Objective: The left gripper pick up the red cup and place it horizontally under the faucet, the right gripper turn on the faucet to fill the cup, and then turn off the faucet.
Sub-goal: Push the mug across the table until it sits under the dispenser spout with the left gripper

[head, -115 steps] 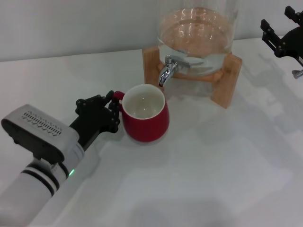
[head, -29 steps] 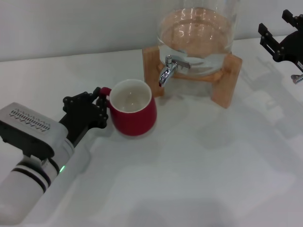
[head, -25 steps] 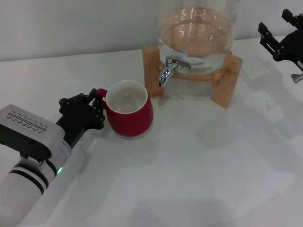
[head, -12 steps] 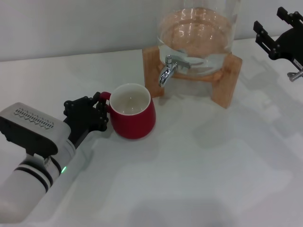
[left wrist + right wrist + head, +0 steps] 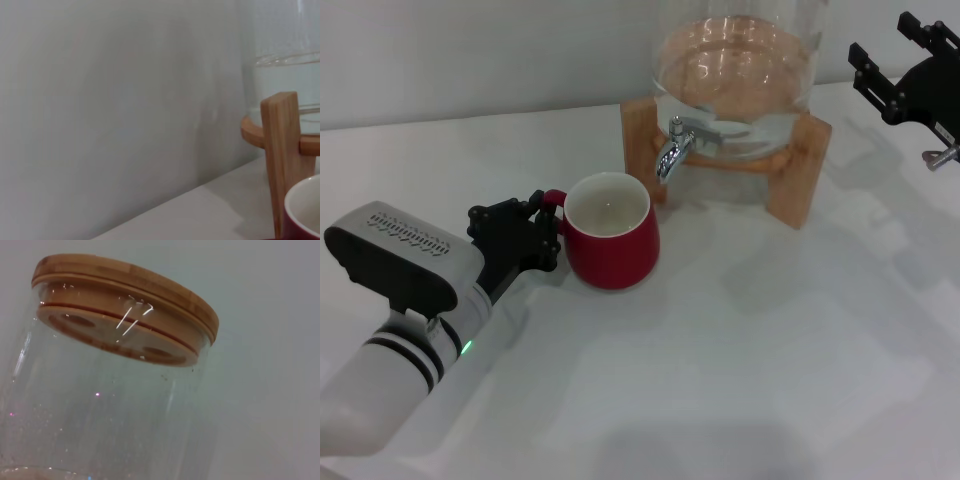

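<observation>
Red cup (image 5: 611, 245) upright on white surface (image 5: 740, 340), at 7 o'clock from faucet (image 5: 672, 148), short of the spout. Left pincer (image 5: 546, 229) at cup's 9 o'clock, clamped on its handle. Right pincer (image 5: 890, 62) raised at 3 o'clock of jar (image 5: 735, 70), spread wide, holding nothing.

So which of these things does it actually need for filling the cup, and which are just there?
Needed:
red cup, gripped at its handle by the left tool
faucet
right tool, raised beside the jar

Just there:
glass jar
wooden stand
wooden lid
white table
</observation>
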Controlling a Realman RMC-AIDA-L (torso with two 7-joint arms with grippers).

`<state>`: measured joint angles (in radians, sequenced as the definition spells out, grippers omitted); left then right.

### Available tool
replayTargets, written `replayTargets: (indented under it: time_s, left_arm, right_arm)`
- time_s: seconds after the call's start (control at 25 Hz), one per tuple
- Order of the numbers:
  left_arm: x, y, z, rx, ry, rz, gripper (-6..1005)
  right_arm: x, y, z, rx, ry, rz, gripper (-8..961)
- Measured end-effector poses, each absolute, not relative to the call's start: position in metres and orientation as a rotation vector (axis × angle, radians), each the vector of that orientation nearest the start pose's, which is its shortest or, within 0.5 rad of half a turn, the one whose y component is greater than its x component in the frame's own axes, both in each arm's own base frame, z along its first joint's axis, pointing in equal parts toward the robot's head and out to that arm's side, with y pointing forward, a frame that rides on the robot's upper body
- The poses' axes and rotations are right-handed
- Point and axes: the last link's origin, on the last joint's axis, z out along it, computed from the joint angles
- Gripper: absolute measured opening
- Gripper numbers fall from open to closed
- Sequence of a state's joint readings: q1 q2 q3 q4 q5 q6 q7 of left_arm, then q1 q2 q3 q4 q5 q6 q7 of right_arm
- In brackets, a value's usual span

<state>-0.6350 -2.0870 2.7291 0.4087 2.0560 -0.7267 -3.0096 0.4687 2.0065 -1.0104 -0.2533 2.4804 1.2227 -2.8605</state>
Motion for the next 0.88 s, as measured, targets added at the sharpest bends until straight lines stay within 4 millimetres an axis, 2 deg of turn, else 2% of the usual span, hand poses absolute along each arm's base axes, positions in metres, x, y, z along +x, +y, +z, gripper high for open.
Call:
replayTargets:
  time_s: [0.88]
  left_arm:
    - [-0.218, 0.365, -0.135, -2.209, -0.376, -0.430, 139]
  right_arm:
    - [0.306, 0.368, 0.055, -1.747, 0.128, 0.683, 661]
